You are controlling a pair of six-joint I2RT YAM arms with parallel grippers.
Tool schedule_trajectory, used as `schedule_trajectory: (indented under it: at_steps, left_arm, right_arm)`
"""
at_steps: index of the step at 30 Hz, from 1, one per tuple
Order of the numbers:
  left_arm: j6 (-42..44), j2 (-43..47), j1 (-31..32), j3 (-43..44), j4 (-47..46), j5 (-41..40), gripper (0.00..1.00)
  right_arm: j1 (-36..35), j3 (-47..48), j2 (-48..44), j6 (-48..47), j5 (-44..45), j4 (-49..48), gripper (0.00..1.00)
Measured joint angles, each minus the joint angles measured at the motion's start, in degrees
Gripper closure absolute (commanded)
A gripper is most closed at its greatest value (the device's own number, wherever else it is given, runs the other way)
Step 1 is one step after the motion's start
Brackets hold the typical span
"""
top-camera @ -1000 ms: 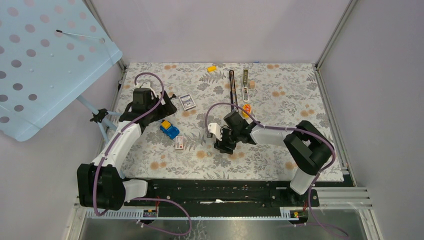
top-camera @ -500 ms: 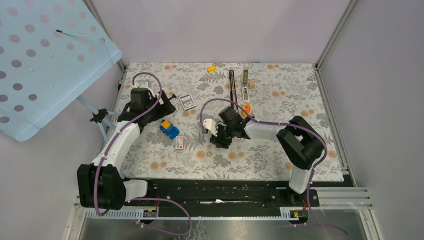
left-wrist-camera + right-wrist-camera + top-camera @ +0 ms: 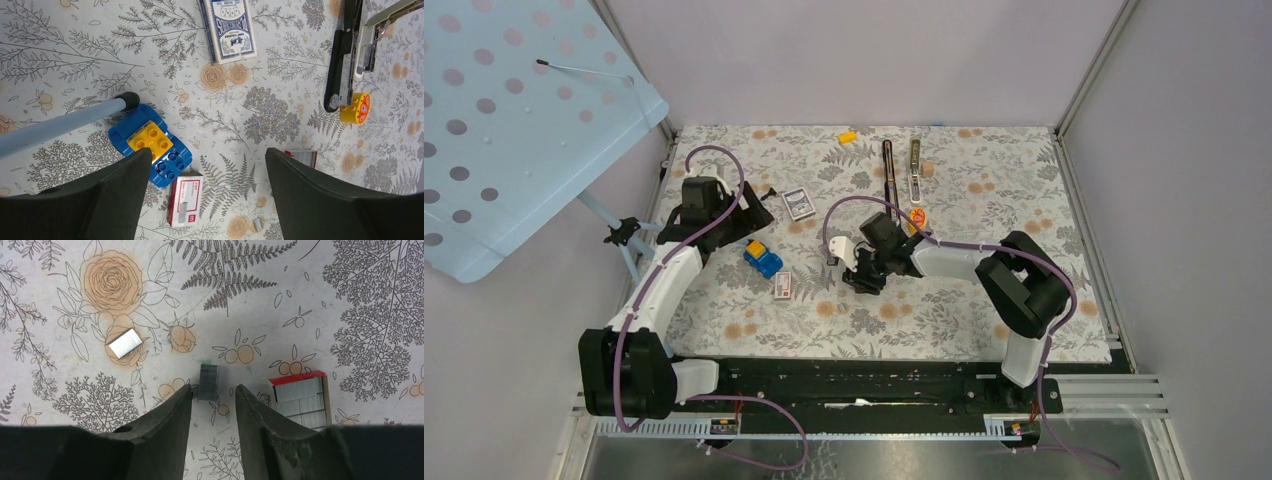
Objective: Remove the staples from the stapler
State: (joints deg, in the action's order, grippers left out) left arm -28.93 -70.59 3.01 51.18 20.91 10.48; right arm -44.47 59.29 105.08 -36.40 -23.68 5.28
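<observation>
The stapler [image 3: 888,172] lies opened at the far middle of the mat, a black bar [image 3: 344,50] with its silvery rail [image 3: 372,35] beside it. A short grey strip of staples [image 3: 208,382] lies flat on the mat just past the tips of my right gripper [image 3: 213,390], in line with the gap. Its fingers stand a little apart and touch nothing. A second shiny strip [image 3: 125,343] lies to the left on a printed rose. My left gripper [image 3: 207,152] hovers wide open and empty over the mat's left half.
An open staple box [image 3: 300,397] with a red flap sits right of the right fingers. A closed red-and-white box [image 3: 185,200], a blue toy car [image 3: 150,150], a card deck [image 3: 231,27] and an orange-yellow round piece [image 3: 356,107] lie about. A light blue rod [image 3: 65,122] reaches in from the left.
My right gripper has moved left and slightly farther across the mat, and its fingers have narrowed. The left arm has barely shifted.
</observation>
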Motion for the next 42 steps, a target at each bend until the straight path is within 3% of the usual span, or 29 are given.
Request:
schedule_trajectory:
  at_steps: [12, 22, 28, 42]
  left_arm:
    - [-0.07, 0.0, -0.52, -0.2, -0.02, 0.52, 0.12]
    - [-0.28, -0.02, -1.18, -0.2, -0.02, 1.46, 0.12]
    - [-0.66, -0.02, -1.57, -0.2, -0.02, 1.9, 0.12]
    - [-0.94, -0.02, -2.38, -0.22, -0.02, 3.13, 0.12]
  right_arm:
    - [-1.2, 1.07, 0.96, 0.57, 0.33, -0.48, 0.65]
    - [-2.32, 0.7, 0.63, 0.28, 2.49, -0.72, 0.64]
    - [-2.97, 0.17, 0.17, 0.22, 3.98, -0.92, 0.77]
    - [-3.52, 0.15, -0.13, 3.1, 5.46, -1.11, 0.93]
